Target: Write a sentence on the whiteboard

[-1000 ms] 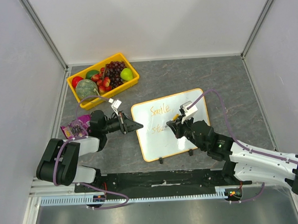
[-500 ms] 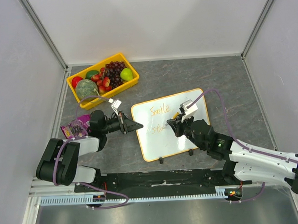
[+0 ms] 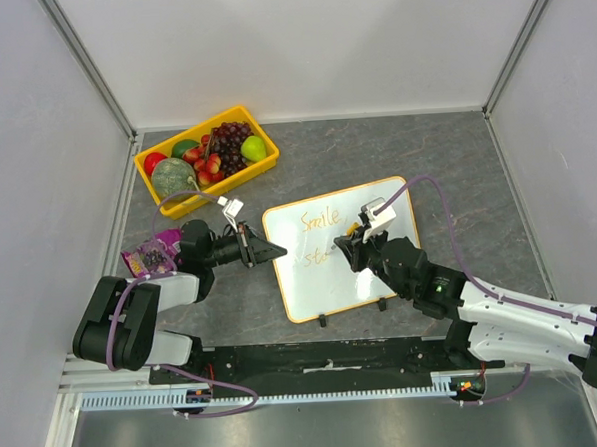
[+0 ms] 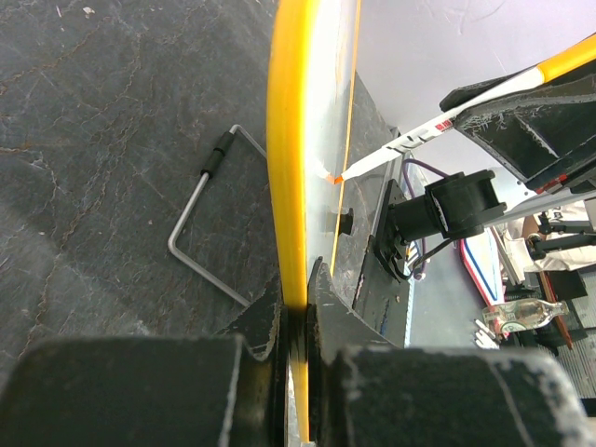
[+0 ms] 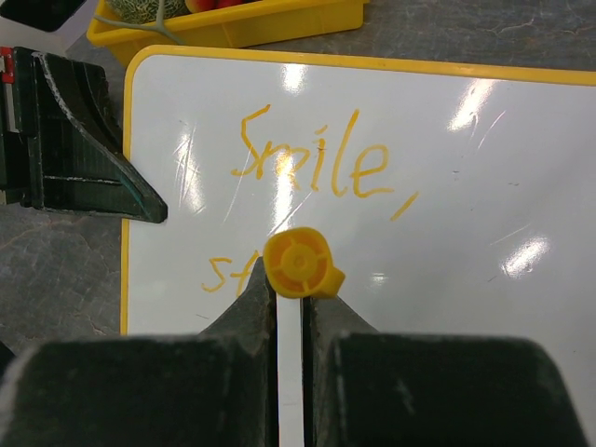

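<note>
The whiteboard [image 3: 312, 288] sits in the middle of the dark grey surface [image 3: 395, 148], writing face up, with its two small black feet along the edge nearest the arms. The left tool [image 3: 276, 252] comes in at the board's left edge. In the left wrist view its fingers [image 4: 265, 321] are pinched tight on the yellow rim.

The right tool [image 3: 352, 249] hangs over the middle of the board, clamped on a marker [image 5: 298, 263]. The marker's yellow end pokes up between the fingers, and its orange tip touches the white face.

The sentence [image 5: 312, 166] is unfinished. "Smile," is written in thin orange letters towards the far edge of the board. On the line below it only "sto" can be read, just left of the marker, which hides whatever comes after.

In the left wrist view, a bent wire leg [image 4: 200, 228] with a black tip lies on the surface on the side of the rim away from the writing.

A yellow crate [image 3: 227, 189] of fruit stands well beyond the board's far-left corner. A purple packet [image 3: 150, 256] lies off to the board's left, beside the left arm.
</note>
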{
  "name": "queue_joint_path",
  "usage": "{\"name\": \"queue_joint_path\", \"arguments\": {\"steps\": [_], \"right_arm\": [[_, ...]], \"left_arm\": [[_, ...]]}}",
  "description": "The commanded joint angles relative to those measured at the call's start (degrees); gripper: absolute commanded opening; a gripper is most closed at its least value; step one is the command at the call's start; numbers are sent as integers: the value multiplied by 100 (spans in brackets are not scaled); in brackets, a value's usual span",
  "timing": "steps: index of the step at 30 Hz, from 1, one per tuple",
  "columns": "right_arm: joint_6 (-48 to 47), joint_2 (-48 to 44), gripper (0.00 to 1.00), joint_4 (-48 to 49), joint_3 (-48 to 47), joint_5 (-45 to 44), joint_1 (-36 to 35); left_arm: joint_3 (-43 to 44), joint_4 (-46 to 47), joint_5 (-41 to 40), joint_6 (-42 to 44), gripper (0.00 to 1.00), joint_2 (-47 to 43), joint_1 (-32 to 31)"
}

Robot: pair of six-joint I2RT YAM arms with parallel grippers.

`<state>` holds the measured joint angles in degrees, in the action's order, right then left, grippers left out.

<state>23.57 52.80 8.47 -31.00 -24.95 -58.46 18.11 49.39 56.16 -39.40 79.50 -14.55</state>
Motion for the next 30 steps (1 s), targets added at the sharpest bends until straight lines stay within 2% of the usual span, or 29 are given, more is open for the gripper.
{"name": "queue_joint_path", "arguments": {"steps": [1, 19, 30], "right_arm": [[-99, -33, 0, -126, -64, -177, 71], [-11, -191, 0, -372, 209, 122, 80], [-160, -305, 0, -320, -107, -80, 71]], "left_arm": [[-71, -351, -35, 1013, 2, 109, -119], [-71, -359, -44, 1013, 2, 118, -119], [-62, -351, -53, 1013, 2, 118, -119]]}}
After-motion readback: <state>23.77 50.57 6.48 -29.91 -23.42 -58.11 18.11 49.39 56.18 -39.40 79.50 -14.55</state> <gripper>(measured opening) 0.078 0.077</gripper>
